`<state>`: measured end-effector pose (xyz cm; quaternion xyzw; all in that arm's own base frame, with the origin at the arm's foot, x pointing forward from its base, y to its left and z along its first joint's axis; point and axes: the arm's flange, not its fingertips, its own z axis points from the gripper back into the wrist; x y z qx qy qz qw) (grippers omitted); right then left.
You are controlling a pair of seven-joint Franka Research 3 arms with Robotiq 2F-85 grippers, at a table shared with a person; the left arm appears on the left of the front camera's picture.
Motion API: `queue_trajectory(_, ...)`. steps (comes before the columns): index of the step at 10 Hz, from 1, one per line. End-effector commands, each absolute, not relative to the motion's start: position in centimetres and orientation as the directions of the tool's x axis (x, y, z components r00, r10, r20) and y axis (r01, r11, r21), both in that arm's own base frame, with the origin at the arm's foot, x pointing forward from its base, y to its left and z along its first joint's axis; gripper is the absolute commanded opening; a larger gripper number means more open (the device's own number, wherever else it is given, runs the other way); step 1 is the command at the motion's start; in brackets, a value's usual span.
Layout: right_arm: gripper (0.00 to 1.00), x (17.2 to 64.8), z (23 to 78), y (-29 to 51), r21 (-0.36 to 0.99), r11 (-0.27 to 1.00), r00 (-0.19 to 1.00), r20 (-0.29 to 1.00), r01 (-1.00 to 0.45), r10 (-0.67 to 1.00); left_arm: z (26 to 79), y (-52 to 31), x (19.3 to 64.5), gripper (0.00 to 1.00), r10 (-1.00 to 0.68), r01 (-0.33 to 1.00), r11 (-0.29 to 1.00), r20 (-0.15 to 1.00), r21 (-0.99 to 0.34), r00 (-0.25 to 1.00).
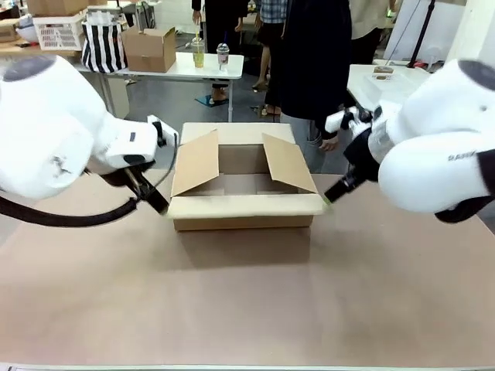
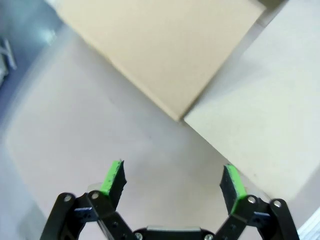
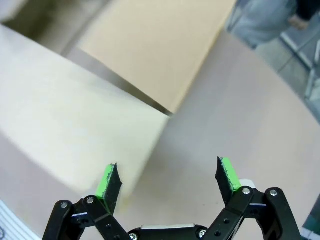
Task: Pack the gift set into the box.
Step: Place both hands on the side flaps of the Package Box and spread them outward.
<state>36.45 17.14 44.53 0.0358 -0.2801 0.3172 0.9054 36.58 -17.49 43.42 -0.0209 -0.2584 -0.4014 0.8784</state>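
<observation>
Brown cardboard lies ahead of both sets of jaws: the box (image 1: 241, 222) sits on the table (image 1: 232, 317) between the two grippers, with its four flaps open. The two side flaps lean inward over the opening, the near flap is folded out and down toward the robot, and the far flap lies back.

The left gripper (image 1: 158, 204) is low at the box's near-left corner, just beside the end of the near flap. In the left wrist view its jaws (image 2: 172, 175) are spread wide with nothing between them but bare table. A flap corner of the box (image 2: 165, 55) points toward the gap from just ahead, and a paler flap runs up past the finger (image 2: 232, 182) on the picture's right.

The right gripper (image 1: 329, 199) is at the near-right corner, its green tip at the end of the near flap. I cannot tell whether it touches. In the right wrist view its jaws (image 3: 167, 172) are also wide and hold nothing. A pale flap of the box (image 3: 65, 110) lies ahead and reaches the finger (image 3: 107, 182) on the picture's left, with a browner flap farther ahead and bare table under the rest of the gap.

A person (image 1: 305, 62) in dark clothes stands beyond the box at the far edge, one hand (image 1: 329, 143) hanging down.
</observation>
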Motion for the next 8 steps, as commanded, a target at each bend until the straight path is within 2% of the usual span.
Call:
queue_trajectory(1, 1.00, 31.0, 48.1, 15.9, -0.115, 0.827, 0.585, 0.654, -0.551, 0.480, 46.6, -13.4, 27.3, 1.00, -0.637, 0.713, 0.669, 0.658, 0.212, 0.402)
queue_trajectory(2, 1.00, 29.5, 49.5, 16.4, -0.179, 0.848, 0.512, 0.729, -0.498, 0.455, 47.8, -13.6, 26.0, 1.00, -0.561, 0.655, 0.717, 0.756, 0.239, 0.339)
queue_trajectory(3, 1.00, 34.9, 48.2, 17.3, -0.119, 0.804, 0.605, 0.596, -0.582, 0.527, 48.2, -17.5, 35.1, 1.00, -0.680, 0.712, 0.670, 0.559, 0.211, 0.475)
queue_trajectory(5, 1.00, 34.9, 48.2, 17.3, -0.119, 0.804, 0.605, 0.596, -0.582, 0.527, 48.2, -17.5, 35.1, 1.00, -0.680, 0.712, 0.670, 0.559, 0.211, 0.475)
queue_trajectory(6, 1.00, 33.3, 50.9, 17.3, -0.131, 0.819, 0.578, 0.647, -0.559, 0.498, 51.8, -17.1, 33.4, 1.00, -0.646, 0.692, 0.685, 0.629, 0.228, 0.432)
queue_trajectory(7, 1.00, 34.5, 50.4, 17.0, 0.206, 0.811, 0.698, 0.647, -0.548, 0.308, 51.1, -17.9, 34.6, 1.00, -0.616, 0.868, 0.488, 0.668, -0.093, 0.417)
queue_trajectory(8, 1.00, 35.9, 51.9, 17.7, 0.572, 0.712, 0.821, 0.570, -0.408, 0.013, 52.5, -18.0, 34.8, 1.00, -0.515, 0.866, 0.440, 0.722, -0.240, 0.461)
